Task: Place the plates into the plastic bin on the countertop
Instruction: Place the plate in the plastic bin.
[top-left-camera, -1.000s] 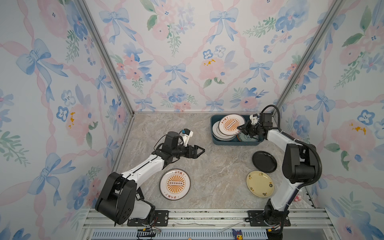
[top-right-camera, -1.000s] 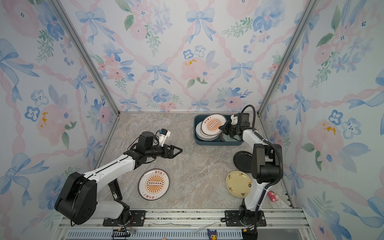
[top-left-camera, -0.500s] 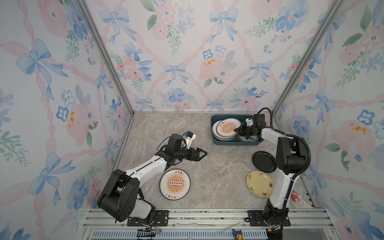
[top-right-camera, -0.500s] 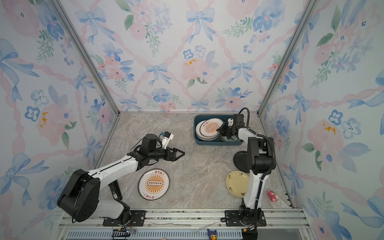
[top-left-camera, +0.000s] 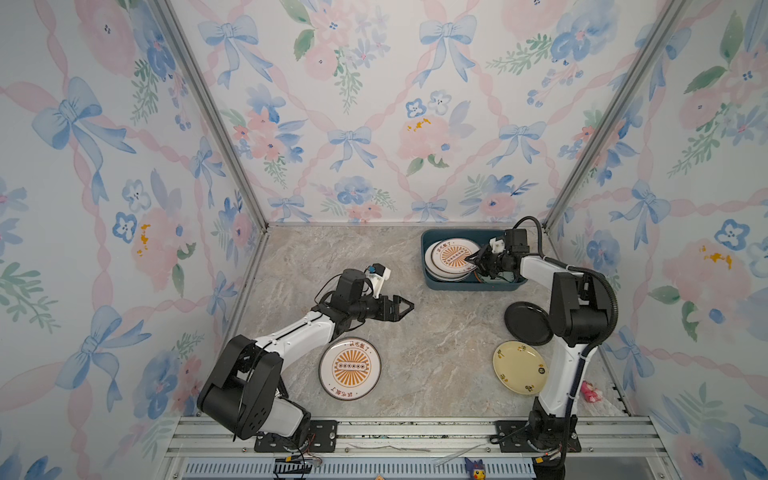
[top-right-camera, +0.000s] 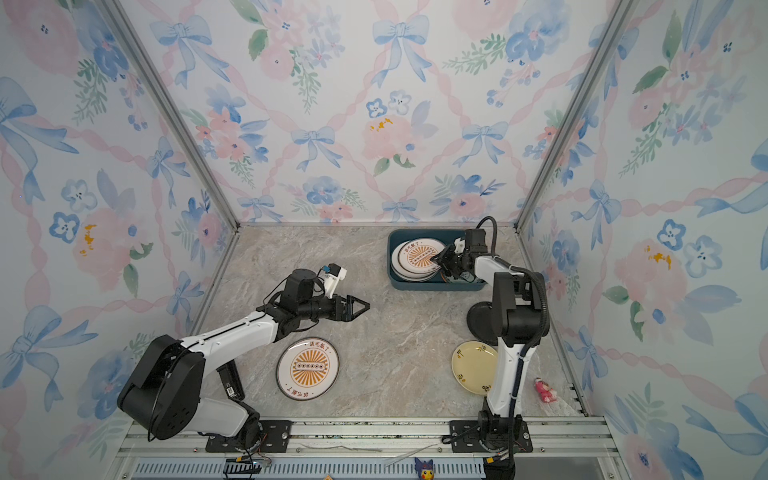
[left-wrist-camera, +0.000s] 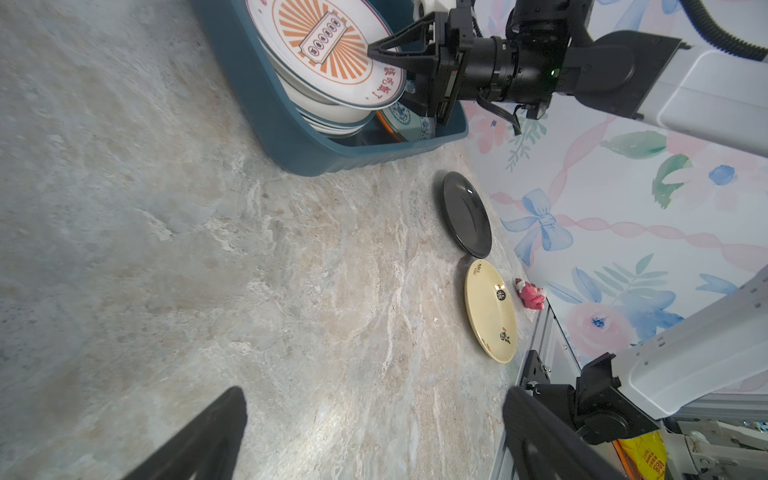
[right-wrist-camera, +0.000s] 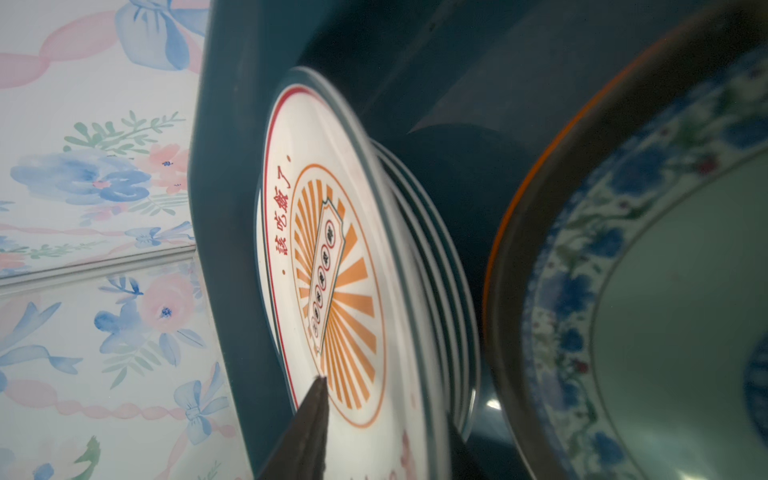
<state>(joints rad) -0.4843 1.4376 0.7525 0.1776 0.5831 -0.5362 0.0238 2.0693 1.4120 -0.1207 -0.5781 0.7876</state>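
The plastic bin (top-left-camera: 457, 285) (top-right-camera: 415, 284) (left-wrist-camera: 291, 137) stands at the countertop's back right. It holds a stack of plates topped by a sunburst plate (top-left-camera: 453, 255) (top-right-camera: 417, 255) (left-wrist-camera: 324, 41) (right-wrist-camera: 332, 257), beside a blue-patterned plate (right-wrist-camera: 623, 291) (left-wrist-camera: 401, 120). My right gripper (top-left-camera: 473, 259) (top-right-camera: 438, 259) (left-wrist-camera: 380, 58) (right-wrist-camera: 386, 415) is open, one jaw over and one under that top plate's rim. On the countertop lie another sunburst plate (top-left-camera: 350, 368) (top-right-camera: 308, 368), a black plate (top-left-camera: 525, 322) (left-wrist-camera: 465, 216) and a pale yellow plate (top-left-camera: 519, 368) (left-wrist-camera: 490, 309). My left gripper (top-left-camera: 405, 308) (top-right-camera: 361, 308) (left-wrist-camera: 374, 415) hangs open and empty mid-counter.
A small pink toy (top-left-camera: 590, 392) (top-right-camera: 545, 390) (left-wrist-camera: 530, 293) lies by the right wall near the yellow plate. The aluminium rail (top-left-camera: 415, 428) with both arm bases runs along the front edge. The right arm's upright link partly covers the black plate in a top view (top-right-camera: 478, 322).
The right gripper has lowered the sunburst plate onto the stack in the bin and parted its jaws. The left gripper has drifted slightly right and toward the front.
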